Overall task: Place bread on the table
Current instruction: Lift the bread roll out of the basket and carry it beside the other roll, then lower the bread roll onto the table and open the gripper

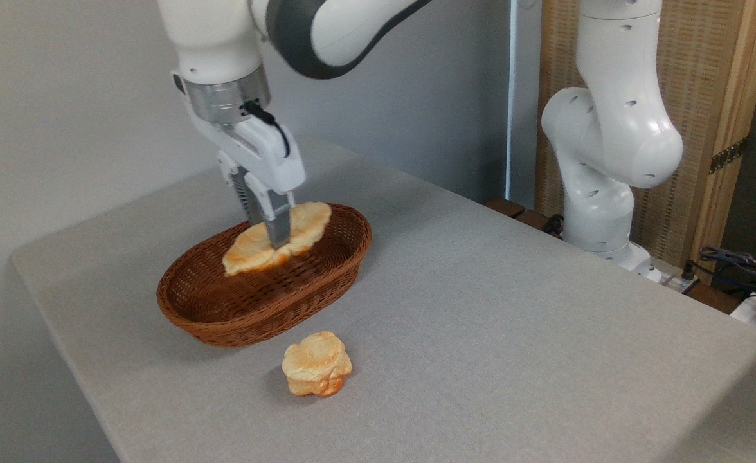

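One pincer (274, 241) shows, on the one white arm (609, 128), whose base stands at the far right edge of the table (513, 308). The pincer points straight down into the one basket (256, 308), a brown wicker oval.

One long loaf of bread (252, 247) is there, golden-brown with a lobed, ridged top. It lies directly under the pincer, tilted, its far end raised near the basket's back rim and its near end lower over the basket. The pincer's fingers are narrow and closed on the middle of the loaf; one grey finger (279, 225) crosses the front of the bread, the other is mostly hidden behind it. Whether the loaf touches the basket's floor cannot be told.

One small round bun (317, 372), flower-shaped, sits on the grey tabletop well below and slightly right of the pincer, just in front of the basket and apart from it.

The basket's rim is below the pincer. Its near wall stands between the pincer and the bun.

Behind the arm's base, far right of the pincer, stands one woven screen in a wooden frame (706, 96). A tangle of dark cables (738, 260) lies at the right edge.
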Motion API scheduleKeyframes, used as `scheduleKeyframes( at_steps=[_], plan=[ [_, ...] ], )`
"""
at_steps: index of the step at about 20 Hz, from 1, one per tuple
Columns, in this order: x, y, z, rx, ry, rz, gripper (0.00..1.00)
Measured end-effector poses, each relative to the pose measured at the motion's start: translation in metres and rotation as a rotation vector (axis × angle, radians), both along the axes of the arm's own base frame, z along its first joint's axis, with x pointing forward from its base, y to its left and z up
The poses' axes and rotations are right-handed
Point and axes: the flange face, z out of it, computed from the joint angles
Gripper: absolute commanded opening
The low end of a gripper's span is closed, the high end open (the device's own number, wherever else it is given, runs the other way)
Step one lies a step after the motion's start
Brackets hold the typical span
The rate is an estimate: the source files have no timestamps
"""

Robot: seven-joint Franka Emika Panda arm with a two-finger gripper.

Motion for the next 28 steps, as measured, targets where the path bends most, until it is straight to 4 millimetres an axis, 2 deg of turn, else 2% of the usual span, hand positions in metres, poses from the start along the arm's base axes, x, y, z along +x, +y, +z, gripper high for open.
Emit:
scheduleKeyframes(
  at_steps=[3, 5, 8, 10, 11, 13, 14, 21, 28],
  plan=[
    [-0.004, 0.037, 0.002, 0.001, 0.038, -0.01, 0.4],
    [-0.004, 0.056, -0.007, 0.022, 0.058, -0.017, 0.41],
    [-0.008, 0.071, -0.028, 0.075, 0.094, -0.043, 0.43],
    [-0.01, 0.086, -0.038, 0.088, 0.114, -0.051, 0.53],
    [-0.01, 0.094, -0.041, 0.086, 0.117, -0.055, 0.65],
    [-0.011, 0.11, -0.043, 0.079, 0.12, -0.06, 0.96],
    [-0.011, 0.114, -0.044, 0.078, 0.122, -0.061, 1.0],
    [-0.015, 0.117, -0.056, 0.115, 0.146, -0.074, 1.0],
    [-0.015, 0.117, -0.056, 0.116, 0.146, -0.075, 1.0]
  ],
)
